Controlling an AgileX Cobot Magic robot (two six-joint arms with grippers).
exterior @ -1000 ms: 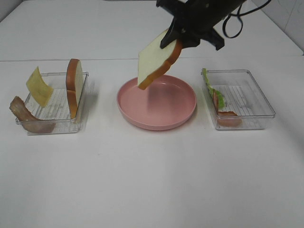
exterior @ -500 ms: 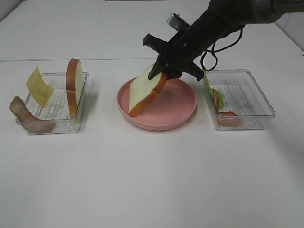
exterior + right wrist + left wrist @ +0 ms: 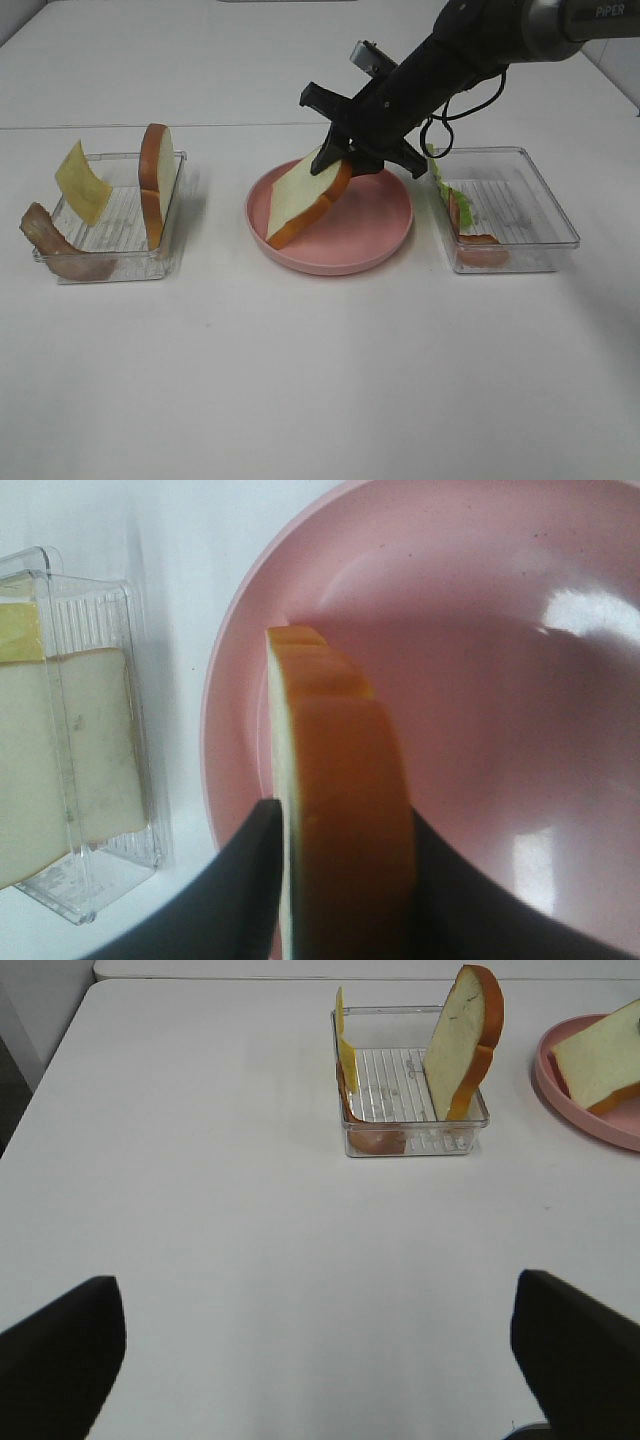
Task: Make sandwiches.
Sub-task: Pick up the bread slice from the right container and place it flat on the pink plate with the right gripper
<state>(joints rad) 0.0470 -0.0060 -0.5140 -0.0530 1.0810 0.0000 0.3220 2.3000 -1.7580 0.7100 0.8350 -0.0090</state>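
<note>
A white bread slice (image 3: 305, 200) with an orange-brown crust leans tilted over the pink plate (image 3: 340, 265), its lower end down on the plate. My right gripper (image 3: 347, 160) is shut on its upper end; in the right wrist view its dark fingers (image 3: 230, 890) flank the slice (image 3: 340, 810). A second bread slice (image 3: 153, 185) stands upright in the left clear tray (image 3: 120, 215), with yellow cheese (image 3: 82, 182) and bacon (image 3: 55, 245) at its outer end. My left gripper (image 3: 320, 1380) hangs open over bare table, well short of that tray (image 3: 400, 1080).
The right clear tray (image 3: 520, 200) holds green lettuce (image 3: 436, 170) and a reddish strip (image 3: 480, 245) against its left wall. My right arm reaches over the plate's far rim from the upper right. White table lies in front of the plate and both trays.
My right gripper came down and to the left with the bread slice, from above the plate until its lower end reached the plate. The left arm stayed still.
</note>
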